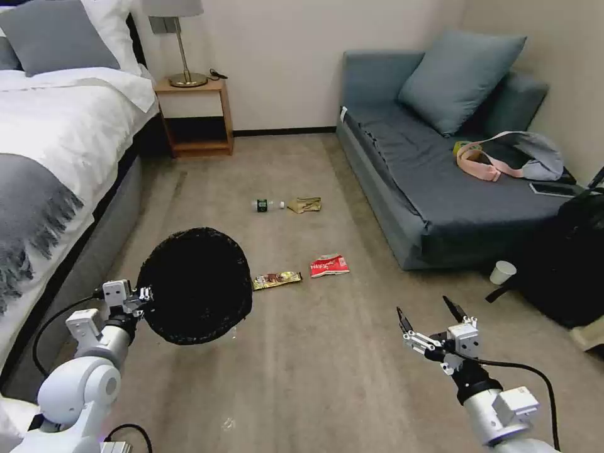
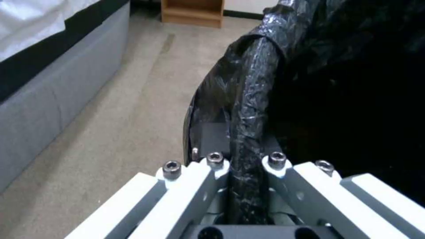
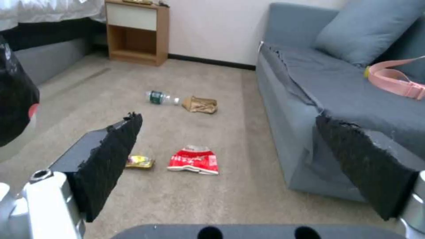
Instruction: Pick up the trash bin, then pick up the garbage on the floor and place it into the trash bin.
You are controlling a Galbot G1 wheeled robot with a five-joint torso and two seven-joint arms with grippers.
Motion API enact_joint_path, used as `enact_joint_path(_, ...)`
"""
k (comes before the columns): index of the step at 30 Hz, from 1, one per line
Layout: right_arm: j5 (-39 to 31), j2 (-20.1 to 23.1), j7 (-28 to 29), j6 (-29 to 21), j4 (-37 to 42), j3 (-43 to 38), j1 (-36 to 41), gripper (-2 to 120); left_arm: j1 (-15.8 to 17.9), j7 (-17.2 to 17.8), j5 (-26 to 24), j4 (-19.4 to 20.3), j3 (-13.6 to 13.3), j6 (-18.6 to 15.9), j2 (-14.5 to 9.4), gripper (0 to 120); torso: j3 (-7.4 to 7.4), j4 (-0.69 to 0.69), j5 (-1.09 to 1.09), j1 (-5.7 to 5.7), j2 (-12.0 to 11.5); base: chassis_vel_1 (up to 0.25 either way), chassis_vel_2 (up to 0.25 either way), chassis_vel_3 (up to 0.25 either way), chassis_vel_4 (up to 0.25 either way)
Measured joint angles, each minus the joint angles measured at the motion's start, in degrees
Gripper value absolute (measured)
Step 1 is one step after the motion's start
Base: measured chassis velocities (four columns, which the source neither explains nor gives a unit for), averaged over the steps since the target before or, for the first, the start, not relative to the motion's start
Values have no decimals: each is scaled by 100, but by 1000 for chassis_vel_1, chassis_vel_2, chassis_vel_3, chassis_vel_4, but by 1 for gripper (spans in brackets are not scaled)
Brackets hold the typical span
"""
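Left tool (image 1: 143,294) is pinching the liner-wrapped rim of the trash bin (image 1: 195,284), holding it off the floor (image 1: 314,377) with its mouth tipped toward the robot, close beside the bed (image 1: 56,151). Right tool (image 1: 431,318) hangs out front, fingers spread wide and holding nothing. Ahead lies open carpet: gold-brown wrapper (image 1: 277,279) just beside the bin, red-and-white wrapper (image 1: 329,265) near it, bottle (image 1: 267,205) and tan paper bag (image 1: 305,204) farther off. Sofa (image 1: 434,182) edges the right side.
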State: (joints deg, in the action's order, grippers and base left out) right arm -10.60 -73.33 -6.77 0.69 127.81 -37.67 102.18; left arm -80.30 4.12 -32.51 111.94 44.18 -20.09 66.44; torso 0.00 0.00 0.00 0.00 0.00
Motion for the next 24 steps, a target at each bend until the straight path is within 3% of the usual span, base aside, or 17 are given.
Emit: enact_joint_path(24,-2,9,-34,55,6,8,17,100,-65,-68,-59,12,184,45,2,1,0,1,1,0,0,-137,135,139,-130)
